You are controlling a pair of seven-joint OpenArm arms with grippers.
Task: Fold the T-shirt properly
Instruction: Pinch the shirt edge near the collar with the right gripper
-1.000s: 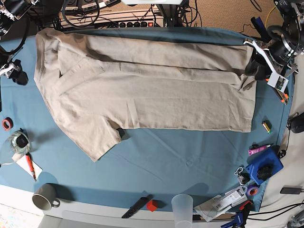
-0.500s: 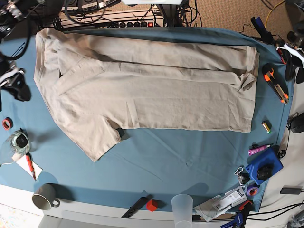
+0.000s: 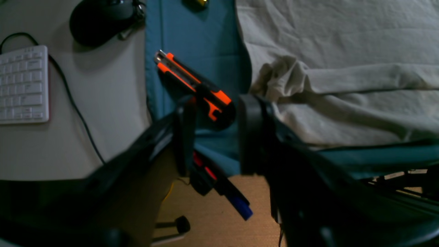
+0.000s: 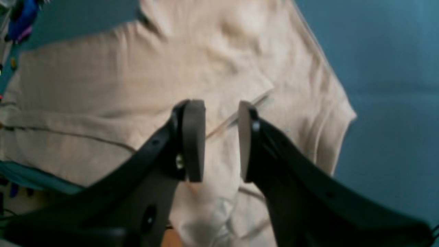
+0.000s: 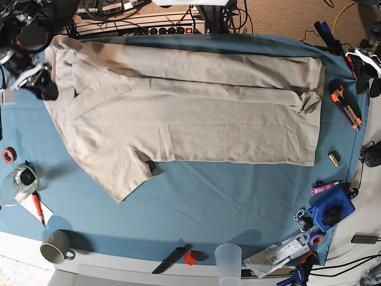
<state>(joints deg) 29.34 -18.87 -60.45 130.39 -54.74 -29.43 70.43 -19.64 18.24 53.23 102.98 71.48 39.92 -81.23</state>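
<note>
the shirt [image 5: 226,131] lay spread on the blue cloth [image 5: 196,220] over the tabletop, one long edge turned back over the body in a loose band. a sleeve [image 5: 122,179] stuck out toward the mug [image 5: 56,246], and the far corner by the cutter [image 5: 346,108] was bunched.

the left claw [image 3: 216,137] stood parted with nothing in it, out beyond the shirt's end, over the cutter. the right claw [image 4: 222,140] was parted and empty too, above the shirt's collar-side folds, or so they seemed.

the work looked to be at an early fold, part made and uneven. the next move probably called for the right claw to come down and pinch the rumpled end, then draw it inward flat; a shallow pinch might have caught only one layer.
</note>
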